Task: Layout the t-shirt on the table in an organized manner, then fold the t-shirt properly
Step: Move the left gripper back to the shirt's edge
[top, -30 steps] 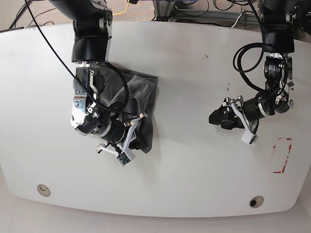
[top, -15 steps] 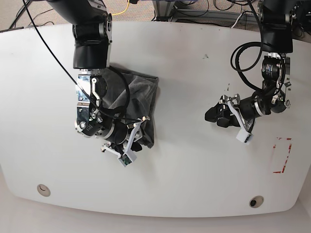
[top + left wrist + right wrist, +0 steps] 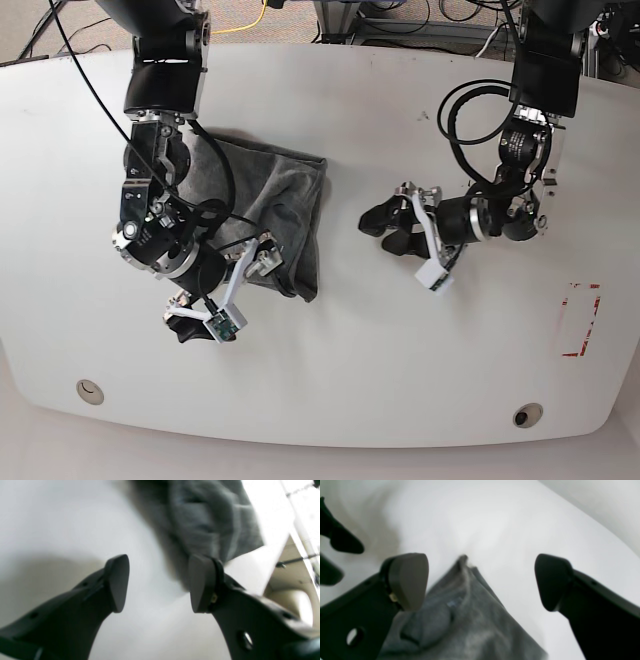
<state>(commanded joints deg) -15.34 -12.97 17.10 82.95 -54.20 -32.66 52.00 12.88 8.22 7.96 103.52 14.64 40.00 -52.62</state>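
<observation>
So, starting by the near left corner of the table (image 3: 400,380): a round hole (image 3: 89,392). Farther in, toward the left edge, the right gripper (image 3: 481,582), low by the near end of the cloth, with jaws spread and nothing pinched. Just beyond and beside it, the grey t-shirt (image 3: 288,205), on the left half of the table, all bunched and wrinkled, nearer the far edge than the near one, partly hidden behind the right arm (image 3: 155,190). Around mid-table, the left gripper (image 3: 160,583), apart from the cloth, also with jaws spread and empty. Then another round hole (image 3: 528,415) by the near right corner, plus a red dashed rectangle mark (image 3: 580,320) near the right edge.
</observation>
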